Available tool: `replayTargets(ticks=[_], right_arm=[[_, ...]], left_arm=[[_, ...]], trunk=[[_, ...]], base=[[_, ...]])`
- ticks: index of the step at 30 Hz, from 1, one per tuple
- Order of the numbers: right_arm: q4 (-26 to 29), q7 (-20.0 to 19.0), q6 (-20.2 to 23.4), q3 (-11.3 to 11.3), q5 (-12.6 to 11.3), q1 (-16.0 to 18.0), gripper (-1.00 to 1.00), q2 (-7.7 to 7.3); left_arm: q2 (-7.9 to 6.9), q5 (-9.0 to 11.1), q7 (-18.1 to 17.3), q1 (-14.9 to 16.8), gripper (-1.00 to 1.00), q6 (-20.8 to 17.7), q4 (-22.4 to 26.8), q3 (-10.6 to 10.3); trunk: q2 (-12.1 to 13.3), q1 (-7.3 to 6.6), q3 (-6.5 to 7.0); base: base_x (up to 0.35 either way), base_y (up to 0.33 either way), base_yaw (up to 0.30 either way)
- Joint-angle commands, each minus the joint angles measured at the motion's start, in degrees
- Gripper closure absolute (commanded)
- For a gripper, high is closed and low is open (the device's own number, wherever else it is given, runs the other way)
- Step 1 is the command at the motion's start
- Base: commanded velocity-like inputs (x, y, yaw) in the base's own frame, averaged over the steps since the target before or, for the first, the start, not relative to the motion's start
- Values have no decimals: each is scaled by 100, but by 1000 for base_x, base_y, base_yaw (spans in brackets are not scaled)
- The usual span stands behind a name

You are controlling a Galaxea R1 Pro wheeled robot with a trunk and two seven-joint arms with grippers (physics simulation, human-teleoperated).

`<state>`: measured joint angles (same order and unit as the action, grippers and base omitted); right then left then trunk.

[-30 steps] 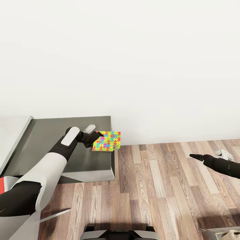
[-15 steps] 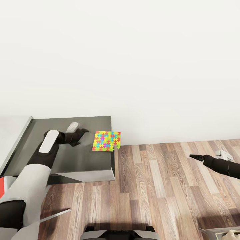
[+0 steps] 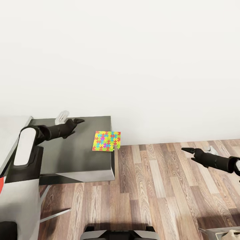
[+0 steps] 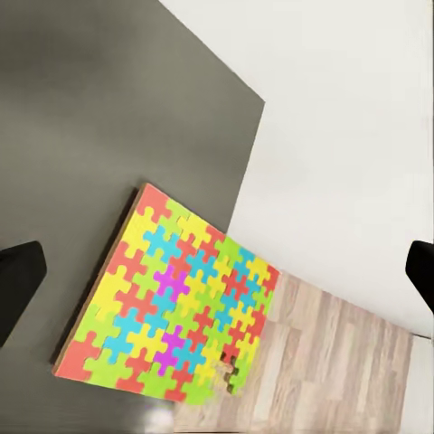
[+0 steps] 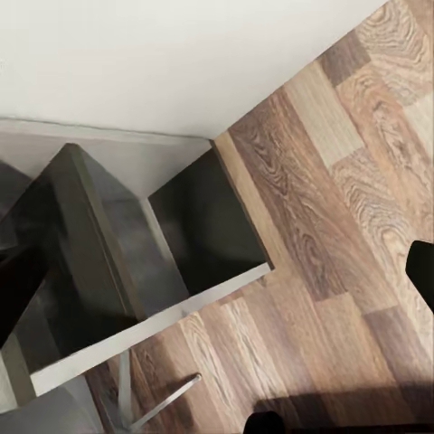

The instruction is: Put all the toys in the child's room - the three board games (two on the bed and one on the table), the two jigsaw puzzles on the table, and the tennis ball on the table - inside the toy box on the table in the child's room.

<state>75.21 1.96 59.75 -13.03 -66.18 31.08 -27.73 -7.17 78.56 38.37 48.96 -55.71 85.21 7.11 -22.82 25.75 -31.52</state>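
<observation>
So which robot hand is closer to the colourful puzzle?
Left. The left gripper hovers over the dark cabinet beside the jigsaw puzzle; the right gripper is far off above the floor.

Domestic interior, consistent with a child's room or playroom, rendered in simulation. Floor (image 3: 156, 186) is wood-effect plank laminate in mixed brown tones. Wall (image 3: 133, 60) is plain white with no fittings visible. A low cabinet (image 3: 80, 156) with a dark grey top stands against it. A brightly coloured jigsaw puzzle (image 3: 106, 141) lies flat at the cabinet's edge, overhanging it slightly.
</observation>
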Motion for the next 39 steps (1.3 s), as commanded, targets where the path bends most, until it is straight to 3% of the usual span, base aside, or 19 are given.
replayTargets(ticks=[1, 4, 5, 8, 13, 17, 21, 24, 27, 31, 35, 36, 37, 39], right_arm=[[-32, -6, 25, -10, -26, 20, -100, 20], [-77, -92, 25, -22, -39, 46, -100, 106], [-77, -92, 25, -22, -39, 46, -100, 106], [-169, -141, 25, -39, -34, 71, -100, 190], [-820, -153, -56, -50, -2, 349, -100, 254], [-2315, -159, -418, -45, 6, 1063, -100, 264], [-4084, -215, -599, -1, 18, 2241, -100, 283], [-4566, -314, -651, 72, 26, 2669, -100, 345], [-4823, -766, -708, 400, 75, 2960, -100, 515], [-4708, -1828, -964, 1194, 206, 2862, -100, 644], [-4490, -3086, -1233, 1769, 280, 2678, -100, 620], [-4490, -3086, -1233, 1769, 280, 2678, -100, 620], [-4429, -3634, -1292, 1935, 303, 2626, -100, 567], [-4408, -3855, -1312, 1995, 309, 2608, -100, 543]], left_arm=[[31, 90, 108, -58, -100, -46, 144, -32], [238, 267, 203, -165, -100, -91, 398, -117], [238, 267, 203, -165, -100, -91, 398, -117], [537, 461, 278, -192, -100, -108, 530, -152], [842, 601, 458, 48, -100, -122, 631, -217], [952, 671, 1125, 247, -100, -126, 641, -333], [1139, 885, 1809, 341, -100, -117, 593, -412], [1222, 1073, 1988, 372, -100, -93, 577, -436], [1295, 1408, 2145, 426, -100, 55, 568, -503], [1335, 1802, 2277, 589, -100, 255, 566, -762], [1352, 2034, 2339, 740, -100, 354, 585, -1125], [1352, 2034, 2339, 740, -100, 354, 585, -1125], [1357, 2125, 2359, 803, -100, 384, 597, -1229], [1361, 2181, 2370, 828, -100, 397, 604, -1266]], trunk=[[-9, 3, -8], [-9, 3, -8], [-9, 3, -8], [-9, 3, -8], [-9, 3, -8], [-9, 3, -8], [-9, 3, -8], [-9, 3, -8], [-9, 3, -8], [-9, 3, -8], [-9, 3, -8], [-9, 3, -8], [-9, 3, -8], [-9, 3, -9]], base=[[0, 0, 0], [0, 0, 0], [0, 0, 0], [0, 0, 0], [0, 0, 0], [0, 0, 0], [0, 0, 0], [0, 0, 0], [0, 0, 0], [0, 0, 0], [0, 0, 0], [0, 0, 0], [0, 0, 0], [0, 0, 0]])
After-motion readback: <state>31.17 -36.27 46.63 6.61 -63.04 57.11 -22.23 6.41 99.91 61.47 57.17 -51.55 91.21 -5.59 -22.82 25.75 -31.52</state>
